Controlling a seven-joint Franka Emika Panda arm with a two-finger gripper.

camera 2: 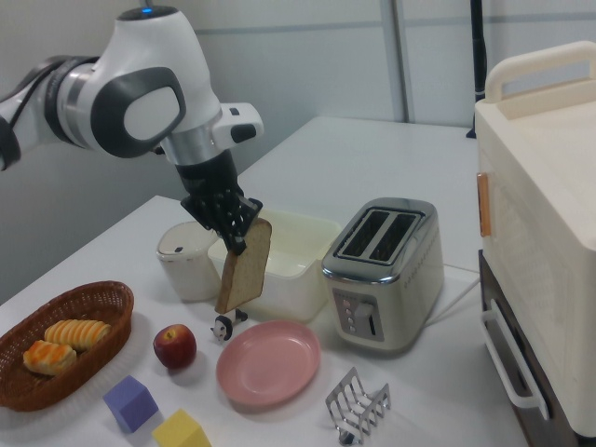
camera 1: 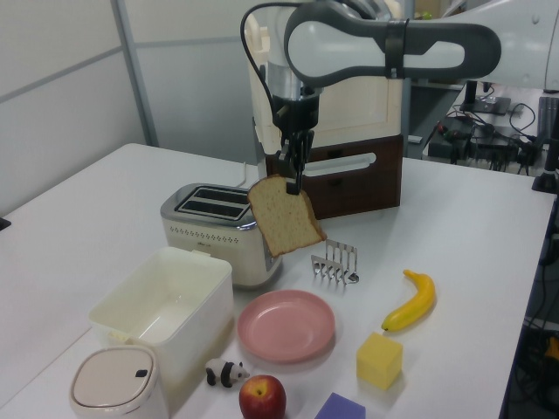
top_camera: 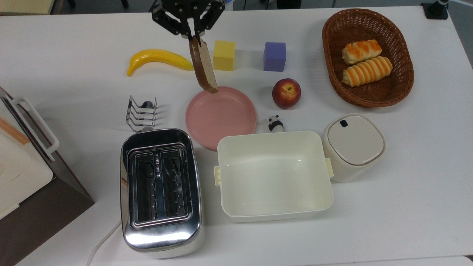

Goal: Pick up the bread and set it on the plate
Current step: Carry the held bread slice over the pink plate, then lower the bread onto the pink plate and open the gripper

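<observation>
A tan slice of bread [top_camera: 203,65] [camera 1: 285,215] [camera 2: 245,264] with a dark crust hangs on edge in the air, pinched at its top corner. My gripper [top_camera: 193,36] [camera 1: 294,182] [camera 2: 240,238] is shut on it. The pale pink plate [top_camera: 221,116] [camera 1: 286,326] [camera 2: 269,362] lies empty on the white table, below the slice. In the top view the bread's lower end sits over the plate's far rim. In the left view the slice hangs well above the plate.
A chrome toaster [top_camera: 160,192], a wire toast rack [top_camera: 140,112] and a cream tub [top_camera: 274,174] ring the plate. Apple [top_camera: 286,92], panda figure [top_camera: 275,123], banana [top_camera: 157,60], yellow cube [top_camera: 224,55] and purple cube [top_camera: 274,56] lie nearby. A basket [top_camera: 401,87] holds striped rolls.
</observation>
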